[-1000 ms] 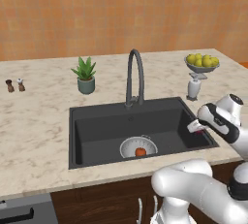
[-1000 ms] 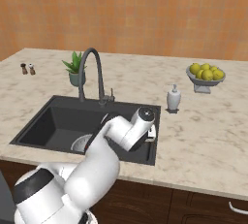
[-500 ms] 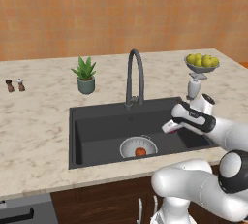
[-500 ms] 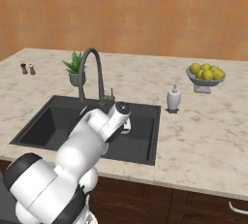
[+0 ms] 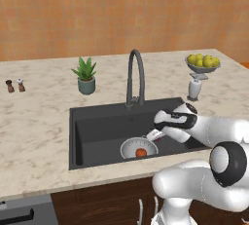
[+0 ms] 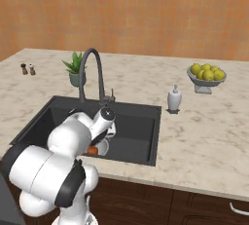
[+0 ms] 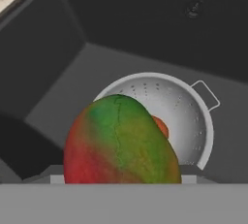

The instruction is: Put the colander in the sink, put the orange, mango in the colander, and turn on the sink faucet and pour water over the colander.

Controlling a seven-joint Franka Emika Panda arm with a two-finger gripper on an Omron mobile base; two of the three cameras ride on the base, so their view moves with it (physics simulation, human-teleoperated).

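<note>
The silvery colander stands on the floor of the dark sink, with the orange inside it. My gripper hangs low over the basin just right of the colander, shut on a red-green mango. In the hand view the mango sits between the fingertips and covers part of the colander; the orange peeks out behind it. The gooseneck faucet rises behind the basin, and no water runs from it. From the right base view, the orange shows beside my wrist.
A potted plant stands left of the faucet. A soap dispenser and a footed bowl of yellow-green fruits are on the counter at the right. Small salt and pepper shakers sit far left.
My arm has swung left from the sink's right edge and dropped into the basin, bringing the held mango next to and above the colander. Colander and orange have not moved.
</note>
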